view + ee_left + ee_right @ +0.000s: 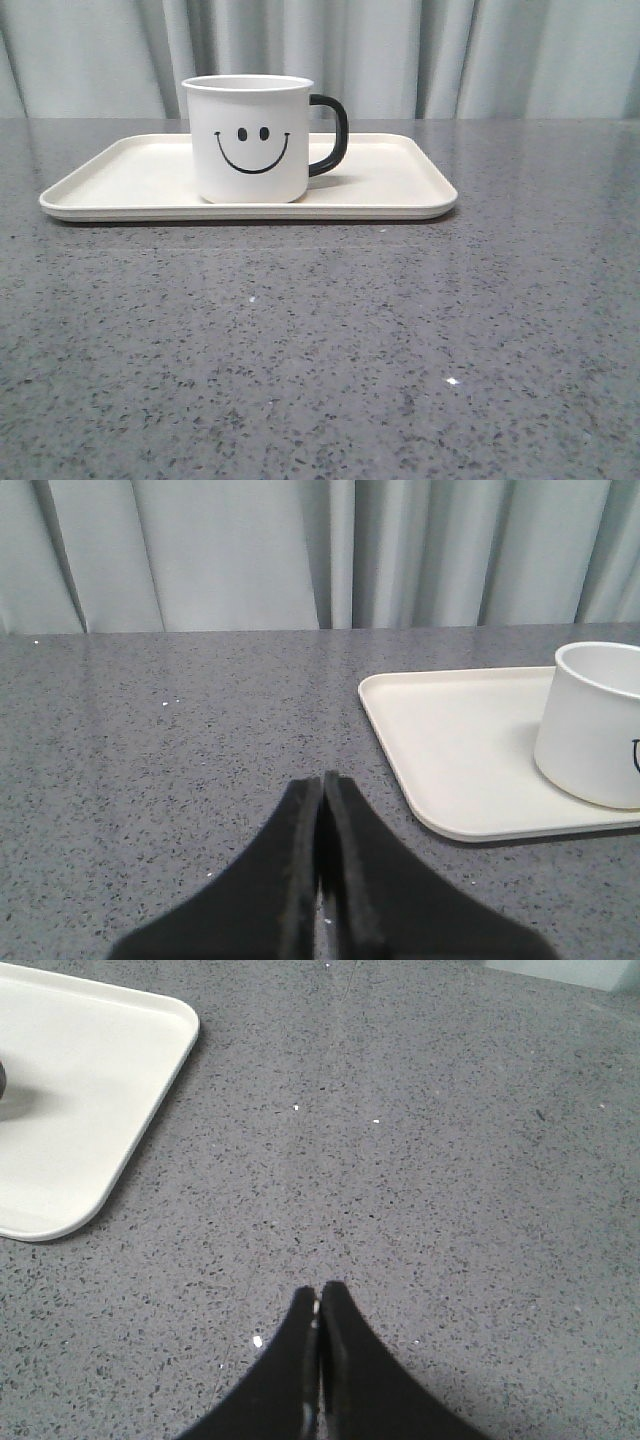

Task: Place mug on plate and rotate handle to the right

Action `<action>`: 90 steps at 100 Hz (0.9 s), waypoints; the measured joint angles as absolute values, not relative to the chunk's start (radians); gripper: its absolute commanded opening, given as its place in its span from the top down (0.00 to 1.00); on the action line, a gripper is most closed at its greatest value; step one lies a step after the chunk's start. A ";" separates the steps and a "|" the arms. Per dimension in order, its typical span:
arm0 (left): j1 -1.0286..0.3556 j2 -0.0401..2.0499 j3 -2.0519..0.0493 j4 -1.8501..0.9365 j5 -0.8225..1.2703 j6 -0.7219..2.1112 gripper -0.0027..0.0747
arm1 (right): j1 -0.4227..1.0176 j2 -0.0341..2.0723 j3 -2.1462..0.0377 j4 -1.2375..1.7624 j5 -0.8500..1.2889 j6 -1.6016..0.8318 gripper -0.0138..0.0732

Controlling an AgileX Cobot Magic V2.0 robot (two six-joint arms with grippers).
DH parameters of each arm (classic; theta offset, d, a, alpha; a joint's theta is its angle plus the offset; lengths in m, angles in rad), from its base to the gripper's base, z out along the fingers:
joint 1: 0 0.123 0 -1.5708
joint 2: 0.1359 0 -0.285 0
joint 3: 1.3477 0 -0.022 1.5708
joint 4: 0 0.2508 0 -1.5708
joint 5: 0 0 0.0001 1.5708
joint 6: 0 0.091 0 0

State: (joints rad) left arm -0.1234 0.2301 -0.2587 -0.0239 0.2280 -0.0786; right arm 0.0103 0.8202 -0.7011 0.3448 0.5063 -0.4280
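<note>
Left gripper [321, 790]: fingers pressed together, nothing held, low over bare grey speckled table [320, 340], beside the plate's end. Right gripper [319, 1300]: same, closed and empty, near the plate's other end. One mug [250, 140], upright on one plate [400, 195]; smiley faces front, handle [332, 135] points right.

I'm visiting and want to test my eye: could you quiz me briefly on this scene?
1. True or false: the mug stands on the plate.
2. The handle points, in the front view, to: A) left B) right C) the camera.
3. Fill in: both the left gripper and the right gripper are ____.

Key: 1 true; 2 B; 3 shut, holding nothing.
</note>
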 measured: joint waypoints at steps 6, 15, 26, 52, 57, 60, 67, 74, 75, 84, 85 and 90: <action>-0.123 0.194 -0.227 -0.022 0.221 -0.079 0.99 | 0.010 0.820 -0.701 0.345 0.506 -0.428 0.92; -0.123 0.142 -0.183 -0.022 0.219 -0.079 0.99 | 0.010 0.820 -0.701 0.345 0.506 -0.428 0.92; -0.123 0.090 -0.148 -0.022 0.219 -0.079 0.99 | 0.010 0.820 -0.701 0.345 0.506 -0.428 0.92; -0.078 0.032 -0.081 -0.022 0.212 -0.078 0.99 | 0.010 0.820 -0.701 0.345 0.506 -0.428 0.92; -0.058 0.026 -0.071 -0.022 0.211 -0.078 0.99 | 0.010 0.820 -0.701 0.345 0.506 -0.428 0.92; -0.044 0.021 -0.066 -0.022 0.211 -0.078 0.99 | 0.010 0.820 -0.701 0.345 0.506 -0.428 0.92; -0.020 0.005 -0.055 -0.022 0.209 -0.078 0.99 | 0.010 0.820 -0.701 0.345 0.506 -0.428 0.92; -0.002 -0.004 -0.042 -0.022 0.207 -0.078 0.99 | 0.010 0.820 -0.701 0.345 0.506 -0.428 0.92; 0.000 -0.004 -0.039 -0.022 0.207 -0.078 0.99 | 0.010 0.820 -0.701 0.345 0.506 -0.428 0.92; 0.011 -0.004 -0.012 -0.022 0.196 -0.078 0.99 | 0.010 0.820 -0.701 0.345 0.506 -0.428 0.92; 0.011 -0.004 -0.009 -0.022 0.194 -0.078 0.99 | 0.010 0.820 -0.701 0.345 0.506 -0.428 0.92; 0.013 -0.004 0.001 -0.022 0.191 -0.078 0.99 | 0.010 0.820 -0.701 0.345 0.506 -0.428 0.92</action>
